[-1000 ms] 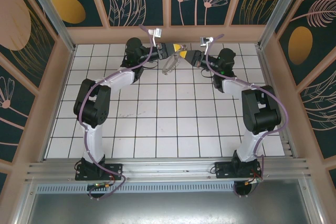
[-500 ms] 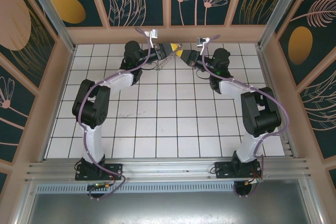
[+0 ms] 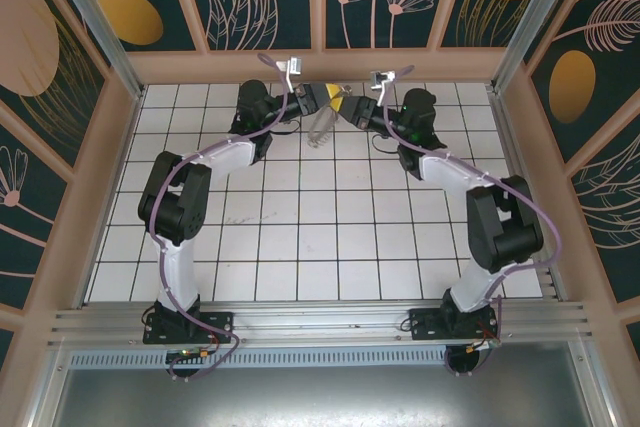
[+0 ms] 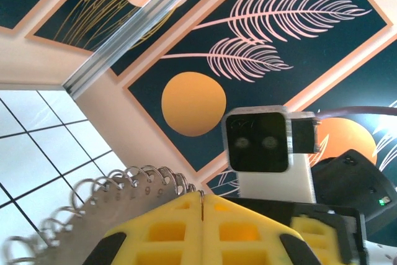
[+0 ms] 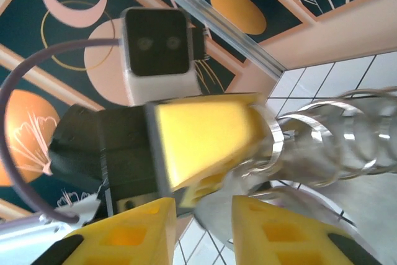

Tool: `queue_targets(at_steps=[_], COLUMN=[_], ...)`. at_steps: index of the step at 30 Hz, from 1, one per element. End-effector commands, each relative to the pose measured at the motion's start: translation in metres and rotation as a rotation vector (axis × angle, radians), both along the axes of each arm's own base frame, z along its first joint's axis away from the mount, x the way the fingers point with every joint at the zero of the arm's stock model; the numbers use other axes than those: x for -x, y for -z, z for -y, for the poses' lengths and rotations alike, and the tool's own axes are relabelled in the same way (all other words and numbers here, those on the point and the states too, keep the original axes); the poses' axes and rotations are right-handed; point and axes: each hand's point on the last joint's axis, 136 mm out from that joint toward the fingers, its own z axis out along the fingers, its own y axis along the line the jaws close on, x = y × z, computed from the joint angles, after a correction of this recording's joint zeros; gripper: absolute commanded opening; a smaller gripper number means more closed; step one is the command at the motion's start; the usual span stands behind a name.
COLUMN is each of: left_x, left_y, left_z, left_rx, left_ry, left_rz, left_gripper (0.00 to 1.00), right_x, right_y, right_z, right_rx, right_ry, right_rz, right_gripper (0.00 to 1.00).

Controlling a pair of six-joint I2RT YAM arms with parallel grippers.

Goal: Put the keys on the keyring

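silvery coiled keyring (image 4: 118, 193) clamped in l gripper (image 4: 203, 203); r gripper (image 5: 203, 210) apart.

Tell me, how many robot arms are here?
2. The left arm stands at the near-left edge, the right arm at the near-right; both reach to the table's far middle.

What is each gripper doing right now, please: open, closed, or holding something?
Left gripper: closed on the keyring.
Right gripper: open, fingers apart.
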Motion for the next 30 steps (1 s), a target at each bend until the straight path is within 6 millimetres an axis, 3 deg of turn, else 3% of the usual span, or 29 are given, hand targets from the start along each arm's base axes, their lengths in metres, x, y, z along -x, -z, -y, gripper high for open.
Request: queue_targets(at_steps=[1,5,10,18,30], left_x=[0.017,0.018,0.018,0.019,0.019], left_y=[-0.035,-0.038,-0.042,-0.045,-0.052], left_z=[0.001,0.0,-0.001,-0.004,-0.007], left_rx=[0.049,0.064,0.088,0.12,0.167], left_ry=[0.029,0.028,0.026,0.021,0.014], left_rz=[0.093,0.094,0.088,0.077,0.062], left_gripper=[0.0,0.0,0.0,0.0,0.0], right_x=[0.014,0.021,0.025,0.017,0.005], right_y=[-0.022,-0.024,-0.022,-0.016,-0.012], right_z=[0.03,0.059,0.066,0.06,0.025], right_rx=[0.004,-0.001,0.028,-0.011,-0.01], right_ry=[0.053,0.136,0.178,0.171,0.097], right_rz=[0.077,0.088,0.132,0.174,0.213], right_gripper=[0.32,0.34,0.41,0.42,0.49])
